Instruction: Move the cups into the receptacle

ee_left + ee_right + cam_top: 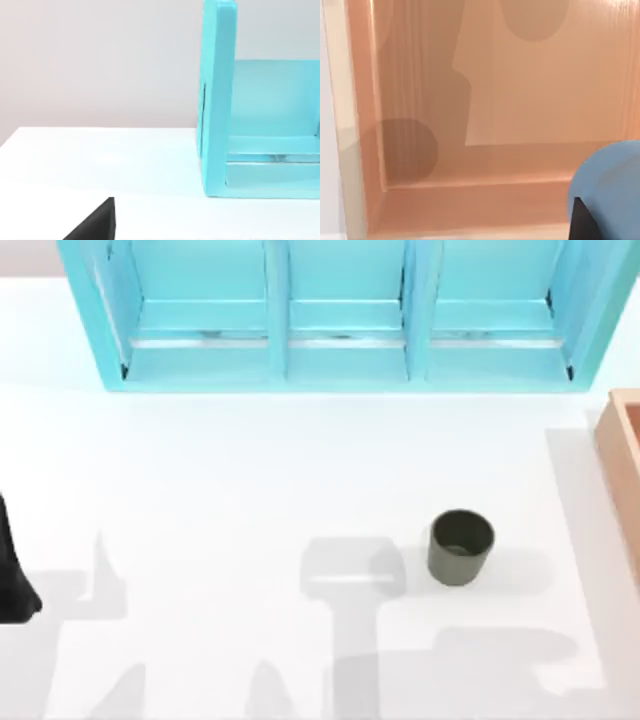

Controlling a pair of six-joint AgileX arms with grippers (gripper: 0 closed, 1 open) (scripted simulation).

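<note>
The dark olive-grey cup (461, 547) stands upright on the white table, right of centre. The tan wooden receptacle (625, 455) sits at the table's right edge. In the right wrist view I look down into the receptacle (485, 100), with its floor and thick walls below me. The bright blue cup (612, 185) hangs above that floor, with my right gripper (607, 225) shut on it. One dark fingertip (582, 222) presses against the cup's side. My left arm (12, 575) is parked at the table's left edge. One of its dark fingers (95, 225) shows in the left wrist view.
A big light-blue three-compartment shelf unit (340, 350) stands along the back of the table. Its end wall (217, 100) is in the left wrist view. White tabletop stretches between the left arm and the olive-grey cup.
</note>
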